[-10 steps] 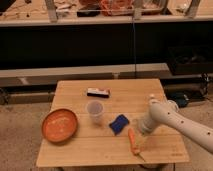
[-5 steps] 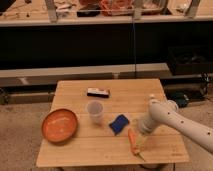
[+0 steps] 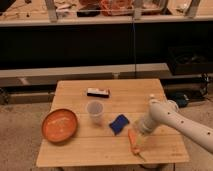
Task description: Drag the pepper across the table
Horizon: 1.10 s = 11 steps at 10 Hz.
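Observation:
The pepper (image 3: 134, 142) is a slim orange tapered piece lying on the light wooden table (image 3: 75, 150), near the front right, with its thin dark stem tip pointing to the front edge. My gripper (image 3: 138, 131) is at the end of the white arm that comes in from the right. It is down right over the pepper's upper end, just right of the blue sponge (image 3: 119, 124). The arm hides the fingertips.
A round orange bowl (image 3: 59, 125) sits at the front left. A clear plastic cup (image 3: 95, 112) stands mid-table. A dark flat bar (image 3: 98, 92) lies toward the back. A dark shelf unit runs behind the table.

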Motion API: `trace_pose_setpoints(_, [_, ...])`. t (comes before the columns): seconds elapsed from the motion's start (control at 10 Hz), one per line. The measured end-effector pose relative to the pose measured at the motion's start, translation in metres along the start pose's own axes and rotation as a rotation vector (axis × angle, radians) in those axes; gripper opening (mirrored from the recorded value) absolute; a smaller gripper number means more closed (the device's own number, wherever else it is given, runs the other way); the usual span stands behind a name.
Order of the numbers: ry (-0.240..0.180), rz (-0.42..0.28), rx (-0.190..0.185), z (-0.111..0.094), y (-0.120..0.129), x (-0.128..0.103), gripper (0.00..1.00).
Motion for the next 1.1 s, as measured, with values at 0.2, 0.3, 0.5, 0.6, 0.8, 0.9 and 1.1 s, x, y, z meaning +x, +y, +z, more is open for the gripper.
trace_pose_setpoints(0.2, [-0.001,0.003,0.004,-0.003,0.000,0.001,0.68])
trace_pose_setpoints(0.3, [-0.002,0.001,0.005,-0.005,-0.001,0.001,0.76])
trace_pose_setpoints(0.5, [-0.002,0.001,0.006,-0.007,-0.001,0.001,0.80])
trace_pose_setpoints(0.6, [-0.002,0.001,0.006,-0.007,-0.001,0.001,0.80])
trace_pose_setpoints(0.8, [-0.003,0.001,0.006,-0.007,-0.001,0.000,0.80])
trace_pose_setpoints(0.9, [-0.008,0.011,0.008,-0.010,-0.002,-0.003,0.80])
trace_pose_setpoints(1.1, [-0.047,0.076,0.006,-0.027,-0.001,-0.019,0.80])
